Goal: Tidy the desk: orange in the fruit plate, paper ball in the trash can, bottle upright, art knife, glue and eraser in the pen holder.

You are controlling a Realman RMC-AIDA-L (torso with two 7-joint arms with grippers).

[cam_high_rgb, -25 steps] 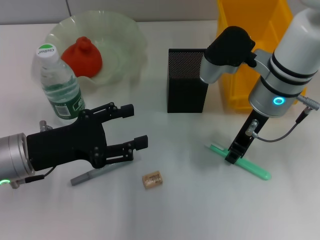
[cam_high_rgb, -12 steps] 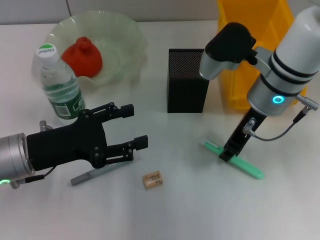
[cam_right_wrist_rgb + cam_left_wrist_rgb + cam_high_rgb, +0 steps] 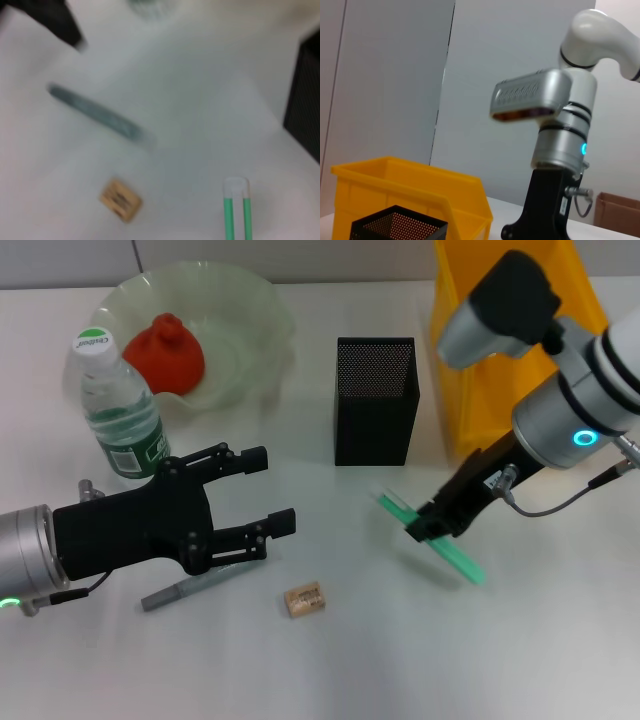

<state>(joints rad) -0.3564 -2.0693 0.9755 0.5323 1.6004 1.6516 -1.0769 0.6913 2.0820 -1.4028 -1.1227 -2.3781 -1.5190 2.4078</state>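
Note:
My right gripper (image 3: pixel 426 529) is shut on a long green art knife (image 3: pixel 455 556) and holds it tilted above the table, in front of the black mesh pen holder (image 3: pixel 375 400). The knife's white end (image 3: pixel 236 186) shows in the right wrist view. My left gripper (image 3: pixel 275 492) hovers open over a grey pen-shaped stick (image 3: pixel 190 587). The tan eraser (image 3: pixel 304 599) lies just right of that stick. Inside the pale-green fruit plate (image 3: pixel 250 300) rests the orange (image 3: pixel 165 350). The bottle (image 3: pixel 118 410) stands upright. The yellow trash can (image 3: pixel 500 340) is at the back right. The paper ball is out of view.
The pen holder (image 3: pixel 395 225) and trash can (image 3: pixel 395 185) stand side by side, close together. The eraser (image 3: pixel 120 200) and grey stick (image 3: pixel 97 116) lie on bare white tabletop between the two arms.
My right gripper has lifted the green art knife off the table and carried it left toward the pen holder. The left arm has not moved.

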